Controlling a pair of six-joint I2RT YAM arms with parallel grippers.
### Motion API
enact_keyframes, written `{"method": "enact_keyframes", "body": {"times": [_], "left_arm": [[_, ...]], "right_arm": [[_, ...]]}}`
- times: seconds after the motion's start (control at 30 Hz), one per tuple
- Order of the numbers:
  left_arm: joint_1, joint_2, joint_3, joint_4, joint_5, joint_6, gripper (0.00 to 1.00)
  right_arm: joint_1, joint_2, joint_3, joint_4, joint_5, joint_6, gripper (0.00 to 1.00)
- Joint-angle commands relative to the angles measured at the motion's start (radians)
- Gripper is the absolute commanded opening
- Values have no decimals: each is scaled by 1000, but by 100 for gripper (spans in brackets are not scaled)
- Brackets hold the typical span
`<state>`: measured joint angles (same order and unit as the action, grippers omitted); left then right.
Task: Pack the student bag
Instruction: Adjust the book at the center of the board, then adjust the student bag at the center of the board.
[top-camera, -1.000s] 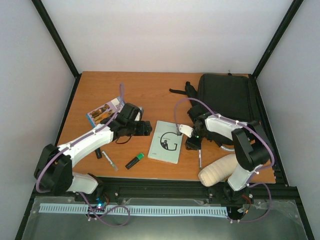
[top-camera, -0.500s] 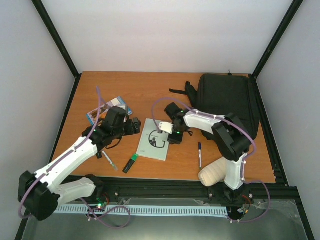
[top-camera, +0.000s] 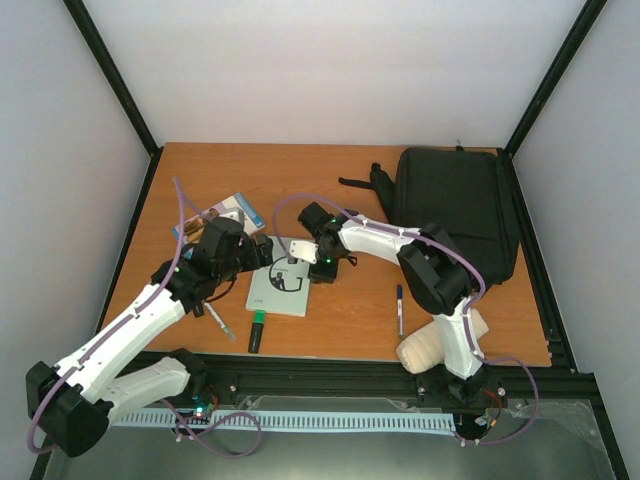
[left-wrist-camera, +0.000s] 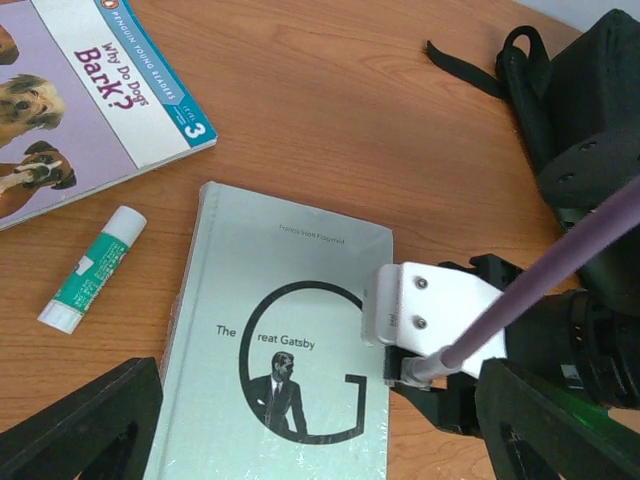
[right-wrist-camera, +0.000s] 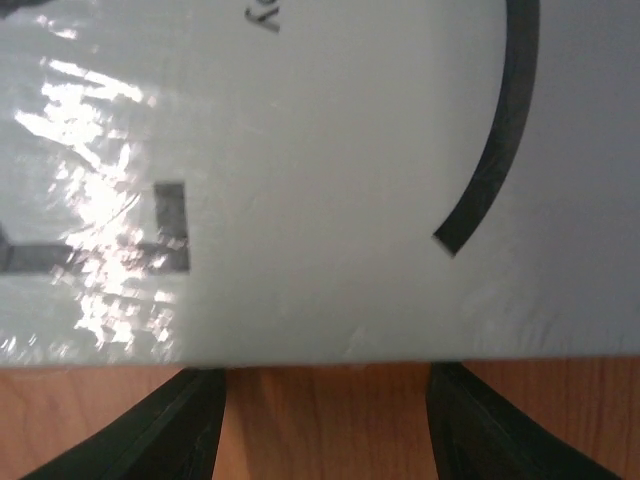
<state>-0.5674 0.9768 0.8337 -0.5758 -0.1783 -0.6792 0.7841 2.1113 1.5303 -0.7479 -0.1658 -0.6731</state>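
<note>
- The scene is an orange-brown wooden bench (top-camera: 330, 180) boxed in by plain white walls and a black frame.
- Nearest, at the right, a cream padded pouch (top-camera: 432, 342) lies at the bench edge. A dark blue pen (top-camera: 399, 308) lies just beyond it.
- Near left, a green-and-black highlighter (top-camera: 256, 333) and a silver pen (top-camera: 216, 319) lie loose, apart from each other.
- In the middle lies a pale green paperback (left-wrist-camera: 250, 270) titled The Great Gatsby. Over the last second it has slid leftward, well away from the bag. The highlighter has been nudged nearer.
- The right claw (right-wrist-camera: 322, 385) has stretched far left after the paperback. Its fingers are spread on the wood at the book's right edge, with nothing between them.
- The left claw (left-wrist-camera: 320, 380) has drawn back to the left. It hovers over the paperback's left half, spread wide and holding nothing.
- Beyond it, a white-and-green glue stick (left-wrist-camera: 92, 268) lies beside a thin picture book with a purple dog cover (left-wrist-camera: 70, 90).
- Far right, the large black fabric backpack (top-camera: 455, 205) lies flat. I cannot tell whether any zip is open.
- As I read it, the slide brings the paperback within the left arm's reach, or sets it up for a pick. Nothing looks packed yet.
</note>
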Motion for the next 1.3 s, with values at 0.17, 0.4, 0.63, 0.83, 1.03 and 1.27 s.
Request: {"method": "enact_keyframes", "body": {"times": [0.17,0.4,0.63,0.83,1.03,1.27], "left_arm": [[8,35,1,25,17,-10,89],[8,162,-2,150,183,28,85],[1,390,76,253,417,60,82],[-45,570,190,263,491,93,82],[-82,684,274,281,577,98,82],[-92,670,252,268,580,110,81]], "right_arm": [[-136,-306,-103,-122,-51,36,57],[-402,-603,-260,-180,-59,37,57],[-841,-711,-360,-155,-75,21,58],[-1160,-601,-317,-63,-122,101,97],[-1253,-394,-187,10,-83,220,100],[-1267,-177,-25,-13,-71,264,100]]}}
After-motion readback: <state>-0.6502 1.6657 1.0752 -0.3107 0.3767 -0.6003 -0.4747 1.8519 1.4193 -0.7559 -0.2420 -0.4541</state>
